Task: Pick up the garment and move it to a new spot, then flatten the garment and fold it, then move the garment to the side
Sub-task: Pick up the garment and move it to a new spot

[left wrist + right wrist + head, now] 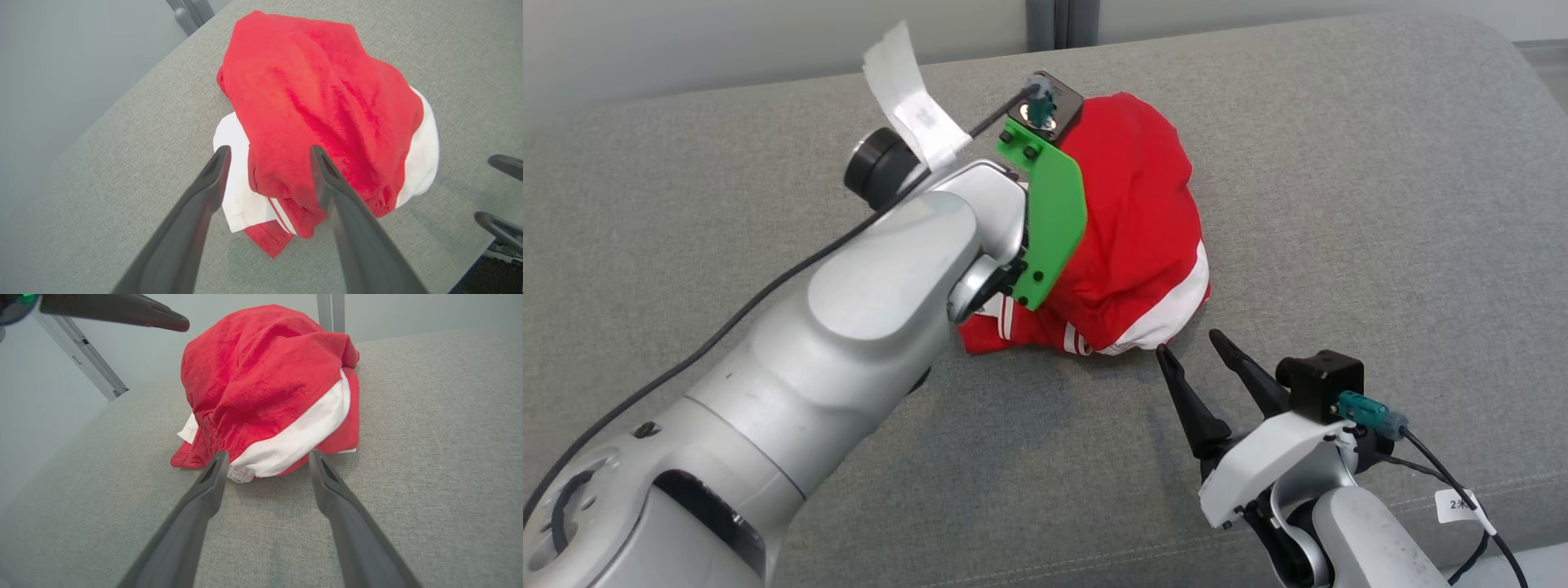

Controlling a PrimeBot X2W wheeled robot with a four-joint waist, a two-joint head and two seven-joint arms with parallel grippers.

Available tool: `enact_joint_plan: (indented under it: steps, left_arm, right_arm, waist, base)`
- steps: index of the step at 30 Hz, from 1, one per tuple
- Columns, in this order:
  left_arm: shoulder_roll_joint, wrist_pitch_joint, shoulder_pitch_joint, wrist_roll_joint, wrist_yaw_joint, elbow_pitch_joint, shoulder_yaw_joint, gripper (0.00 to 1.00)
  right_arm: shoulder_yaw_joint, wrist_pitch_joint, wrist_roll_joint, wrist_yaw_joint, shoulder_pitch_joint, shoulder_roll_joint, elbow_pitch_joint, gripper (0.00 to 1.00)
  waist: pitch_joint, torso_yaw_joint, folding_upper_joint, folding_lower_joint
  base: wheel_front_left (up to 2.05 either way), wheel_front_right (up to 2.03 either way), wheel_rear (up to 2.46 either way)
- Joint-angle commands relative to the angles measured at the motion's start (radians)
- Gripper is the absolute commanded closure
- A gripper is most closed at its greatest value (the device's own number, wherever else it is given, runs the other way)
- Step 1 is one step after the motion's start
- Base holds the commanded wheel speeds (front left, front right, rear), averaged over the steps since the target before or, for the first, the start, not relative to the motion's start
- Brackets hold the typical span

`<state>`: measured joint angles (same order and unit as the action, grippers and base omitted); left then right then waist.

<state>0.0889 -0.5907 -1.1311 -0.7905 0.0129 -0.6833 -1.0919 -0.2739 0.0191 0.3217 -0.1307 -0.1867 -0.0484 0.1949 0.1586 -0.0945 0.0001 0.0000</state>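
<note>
In the head view, the garment (1135,237), red with white bands, lies bunched in a heap near the middle of a grey cushion (1339,163). The silver left arm (849,327) reaches in from the lower left, and its wrist with a green bracket (1049,220) hangs over the left side of the heap. A black cable (727,318) runs along the arm. At the lower right, the right gripper (1191,343) points up toward the near edge of the cloth. Its two dark fingers are spread and empty, with their tips just short of a white band.

In the left wrist view, the left gripper (269,151) looks down on the heap with its fingers held wide apart and nothing clamped between them. One finger crosses in front of the red cloth and the other stands beside a white fold. It cannot be told whether either one touches the fabric. The right gripper's fingertips show at the right edge, apart from the garment.

In the right wrist view, the released fingers frame the near white band of the mound, with bare cushion beneath them. One finger of the left gripper hangs above the heap at the upper left.
</note>
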Motion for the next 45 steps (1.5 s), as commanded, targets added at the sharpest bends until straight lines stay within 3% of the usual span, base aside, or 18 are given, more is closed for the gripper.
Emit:
enact_joint_plan:
  steps: [1, 14, 21, 22, 24, 33, 45]
  left_arm:
    - [0.022, -0.026, -0.017, -0.003, 0.017, -0.008, 0.011, 0.00]
    - [0.062, -0.109, 0.018, -0.094, 0.057, -0.039, 0.069, 0.00]
    - [0.057, -0.103, 0.031, -0.126, 0.039, -0.056, 0.086, 0.02]
    - [0.055, -0.101, 0.030, -0.130, 0.036, -0.057, 0.087, 0.40]
    - [0.052, -0.094, 0.026, -0.126, 0.030, -0.059, 0.087, 1.00]
    - [0.041, 0.001, 0.014, -0.119, 0.001, -0.072, 0.102, 1.00]
    - [0.049, 0.385, -0.112, -0.053, 0.059, -0.083, 0.212, 1.00]
  right_arm:
    - [-0.006, 0.001, 0.006, 0.000, 0.006, -0.004, 0.001, 0.00]
    - [-0.010, 0.004, 0.002, 0.000, -0.013, -0.004, -0.005, 0.00]
    - [-0.013, 0.009, 0.001, 0.000, -0.022, -0.004, -0.002, 0.00]
    - [-0.013, 0.010, 0.001, 0.000, -0.023, -0.004, -0.001, 0.00]
    - [-0.013, 0.010, -0.002, 0.000, -0.024, -0.004, 0.001, 0.00]
    - [-0.008, 0.005, -0.006, 0.000, -0.015, -0.004, 0.007, 0.00]
    - [0.000, -0.017, -0.018, 0.000, 0.014, -0.004, -0.002, 0.00]
  waist:
    - [-0.005, 0.002, -0.0001, 0.0000]
    - [0.044, -0.039, -0.0001, 0.0000]
    - [0.062, -0.052, -0.0001, 0.0000]
    - [0.063, -0.052, -0.0001, 0.0000]
    - [0.064, -0.052, -0.0001, 0.0000]
    - [0.047, -0.034, -0.0001, 0.0000]
    - [0.001, 0.009, -0.0001, 0.0000]
  base:
    - [0.00, 0.00, 0.00]
    - [0.00, 0.00, 0.00]
    - [0.00, 0.00, 0.00]
    - [0.00, 0.00, 0.00]
    - [0.00, 0.00, 0.00]
    - [0.00, 0.00, 0.00]
    - [0.00, 0.00, 0.00]
